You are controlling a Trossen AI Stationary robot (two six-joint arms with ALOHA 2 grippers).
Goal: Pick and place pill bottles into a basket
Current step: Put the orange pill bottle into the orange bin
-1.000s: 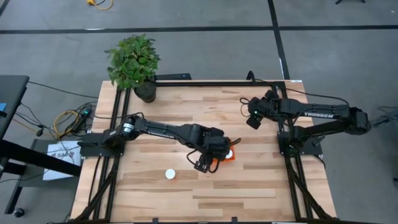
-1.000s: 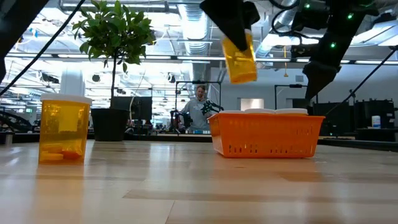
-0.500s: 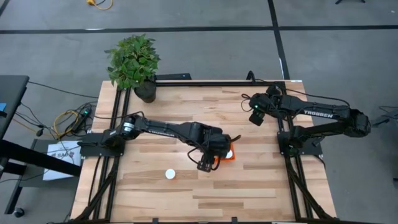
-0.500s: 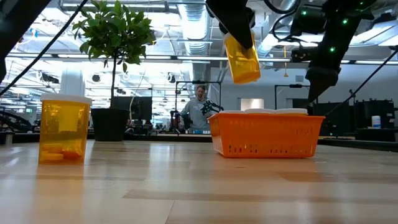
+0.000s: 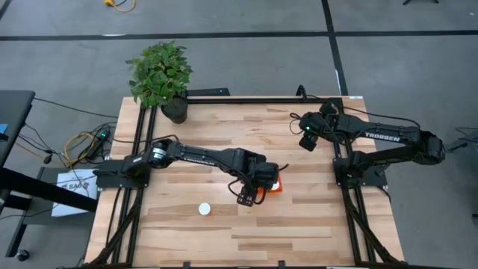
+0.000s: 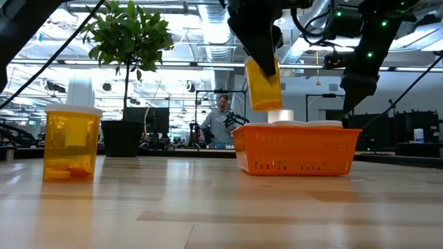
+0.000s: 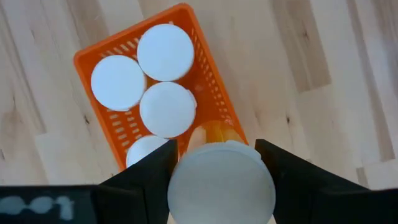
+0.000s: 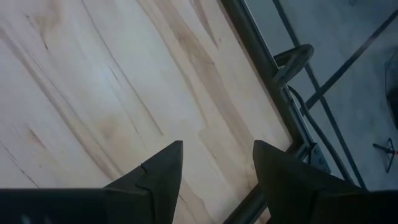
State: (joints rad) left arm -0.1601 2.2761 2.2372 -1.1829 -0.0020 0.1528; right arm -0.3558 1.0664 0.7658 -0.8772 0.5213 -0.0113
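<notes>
The orange basket point(image 5: 275, 187) stands right of the table's middle and holds several white-capped pill bottles point(image 7: 166, 109), upright on their bases. My left gripper point(image 5: 247, 197) hangs over the basket's near-left end, shut on another orange pill bottle point(image 6: 263, 86). One pill bottle point(image 5: 204, 209) stands upright on the bare table to the near left; in the low view this bottle point(image 6: 70, 142) is at the left. My right gripper point(image 5: 306, 142) waits open over the table's far right part, with only bare wood between its fingers point(image 8: 158, 171). My left gripper pinches the bottle at its white cap end point(image 7: 221, 183), one finger point(image 7: 149, 174) on each side. The fingers come steeply from above. The orange body point(image 6: 264, 91) hangs below them, slightly tilted, clear of the basket's rim point(image 6: 297, 128) and above it.
A potted plant point(image 5: 159, 75) stands at the table's far left corner. Dark frame rails point(image 8: 261, 56) run along the table's edges. In the low view a person point(image 6: 223, 119) shows in the room beyond the table. Bare wood point(image 5: 314, 224) lies near and right of the basket.
My left gripper has come down a little toward the basket with the bottle and has rolled slightly. The bottle now hangs lower, closer to the basket's rim, and still clear of it.
</notes>
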